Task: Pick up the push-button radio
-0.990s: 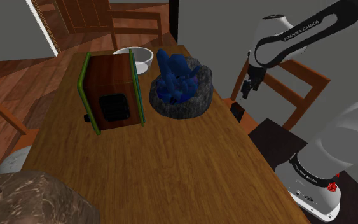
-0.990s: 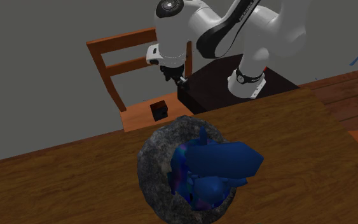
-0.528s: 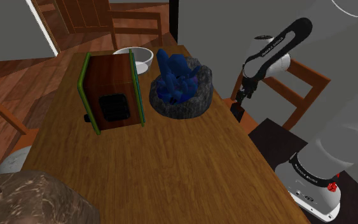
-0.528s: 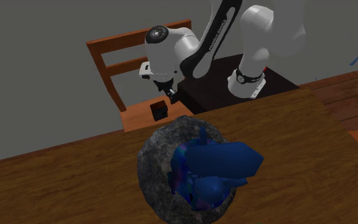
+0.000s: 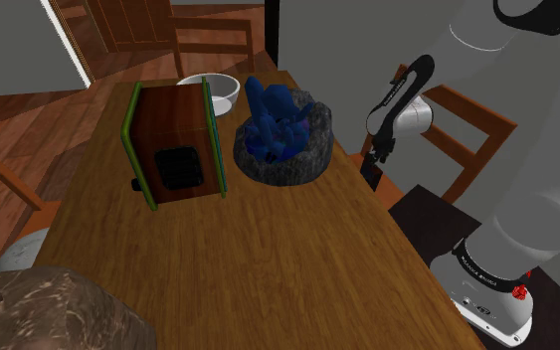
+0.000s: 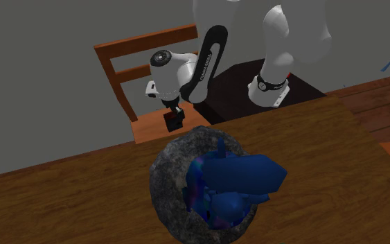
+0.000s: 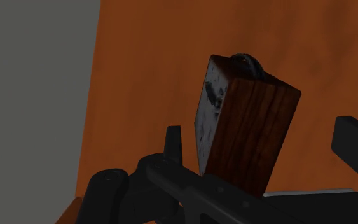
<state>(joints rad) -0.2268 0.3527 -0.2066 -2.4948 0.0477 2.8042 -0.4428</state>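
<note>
The radio [image 7: 250,127] is a small brown wood box with a pale, spotty face and a dark knob on top. It does not sit on the table [image 5: 268,259]. It stands on the orange seat of the chair [image 6: 147,129], just beside the table's edge. That is why the arm bends down past the table, next to the grey stone bowl [image 6: 165,173] of blue crystals, and not over the table top. The gripper [image 6: 178,111] hangs right above the radio and points down at it. Its two black fingers [image 7: 173,145] stand apart, one on each side of the box. I see no touch yet, so nothing is held. I think they are spread wide so the box fits between them. The next move is likely to go a bit lower and squeeze the box.
</note>
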